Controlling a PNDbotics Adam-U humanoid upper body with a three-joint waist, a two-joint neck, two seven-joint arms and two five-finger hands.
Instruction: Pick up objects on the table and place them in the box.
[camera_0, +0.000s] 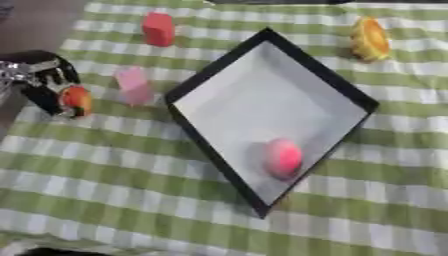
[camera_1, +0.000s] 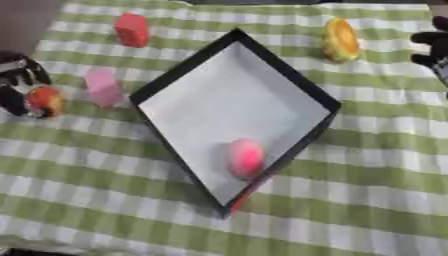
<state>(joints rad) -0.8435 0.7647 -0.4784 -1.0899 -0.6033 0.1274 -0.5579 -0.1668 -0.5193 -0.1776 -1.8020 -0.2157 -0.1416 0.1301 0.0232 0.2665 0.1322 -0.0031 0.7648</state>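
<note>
My left hand sits at the left edge of the frame with its dark fingers curled round a small orange-red object, which I take to be a fruit-like toy; it looks grasped, with the object low against the green-and-white checked cloth on the table, though I cannot tell whether it has cleared the cloth yet. The step in hand, as I judge it, is carrying this piece rightward into the box, the black-rimmed white tray lying like a diamond in the middle of the frame. To do it well I should lift straight up first, because the pale pink block stands just beside my hand, between it and the box's near-left rim, and a low sweep could knock it over. I would pass above that block, clear the black rim, and let go over the open white floor in the upper half of the box, away from the pink rounded object already lying near the lower corner, so the two do not bump. A red block at upper left and a yellow-orange object at upper right remain outside the box. My right hand shows only as dark fingers at the right edge of the right eye view; I cannot tell how it is set.
</note>
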